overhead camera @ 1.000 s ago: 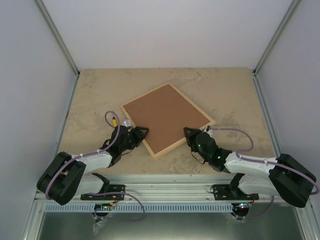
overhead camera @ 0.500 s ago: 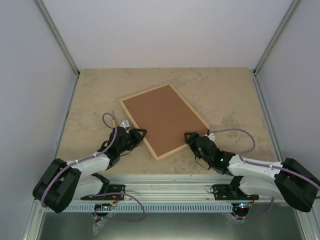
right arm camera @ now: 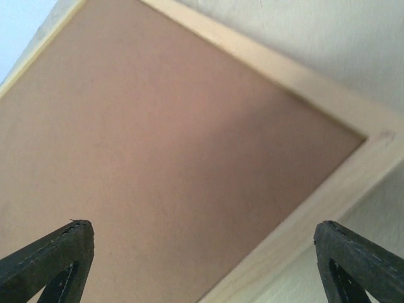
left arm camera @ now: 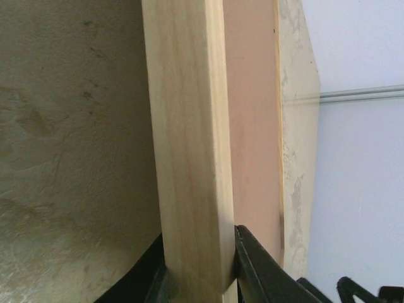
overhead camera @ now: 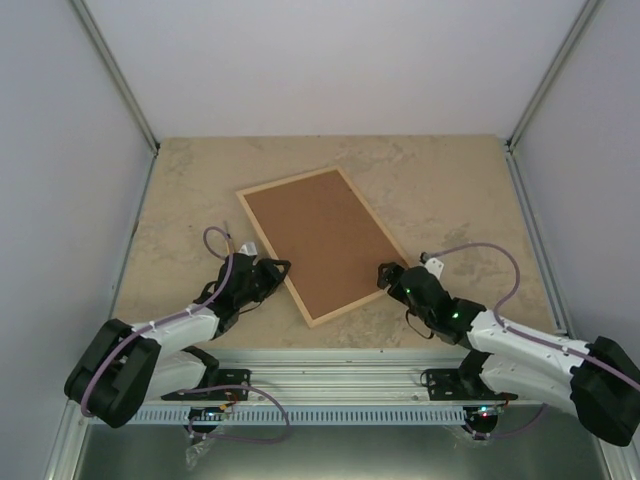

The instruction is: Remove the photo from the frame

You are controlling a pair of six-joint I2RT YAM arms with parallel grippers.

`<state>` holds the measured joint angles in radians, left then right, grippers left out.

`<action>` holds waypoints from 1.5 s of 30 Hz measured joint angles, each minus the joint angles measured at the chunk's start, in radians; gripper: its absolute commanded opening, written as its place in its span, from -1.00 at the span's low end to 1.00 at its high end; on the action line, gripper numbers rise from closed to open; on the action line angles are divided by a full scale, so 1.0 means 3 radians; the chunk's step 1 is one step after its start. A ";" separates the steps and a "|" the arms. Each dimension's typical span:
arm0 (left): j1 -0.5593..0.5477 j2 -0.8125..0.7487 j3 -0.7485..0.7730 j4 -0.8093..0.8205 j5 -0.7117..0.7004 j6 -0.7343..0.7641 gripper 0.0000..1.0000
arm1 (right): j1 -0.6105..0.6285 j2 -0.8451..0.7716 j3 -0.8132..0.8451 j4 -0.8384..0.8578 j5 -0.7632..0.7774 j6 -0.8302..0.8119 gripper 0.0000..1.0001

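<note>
Nearest me, the left gripper (overhead camera: 278,268) is clenched on the near-left rail of the frame (left arm camera: 189,145); from its wrist view the pale wood sits pinched between the two black fingers (left arm camera: 252,268). Across from it the right gripper (overhead camera: 384,272) is released. Its fingertips (right arm camera: 57,252) are spread wide and grip nothing, poised just at the frame's near-right rail and looking across the backing board (overhead camera: 318,240). The frame lies face down, flat on the mottled table (overhead camera: 450,190) and skewed so one corner points toward the arms. The brown board fills its whole opening. The photo itself is not visible; I judge it lies under that board, face down against the front of the frame. The moulding looks thin, light and stiff, so a pinch on one rail should steady it, though it could easily skate on the smooth top. The board looks rigid and sits flush, and I can make out no tabs or clips from here. It probably has to be lifted by an edge or corner first. The print underneath is likely thin, floppy and easy to crease, so it is best taken by its white border rather than dragged.
</note>
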<state>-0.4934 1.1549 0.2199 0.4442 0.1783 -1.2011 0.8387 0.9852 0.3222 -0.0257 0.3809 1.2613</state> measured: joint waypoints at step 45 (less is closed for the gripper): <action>0.0009 0.0631 0.0673 -0.0903 -0.0163 0.0832 -0.17 | -0.1781 0.2274 0.1359 0.0401 -0.2279 -0.2833 0.95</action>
<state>-0.4908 1.3441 0.4217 0.1734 0.1295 -0.9516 0.3042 1.6672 0.7300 0.0944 -0.3027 0.4114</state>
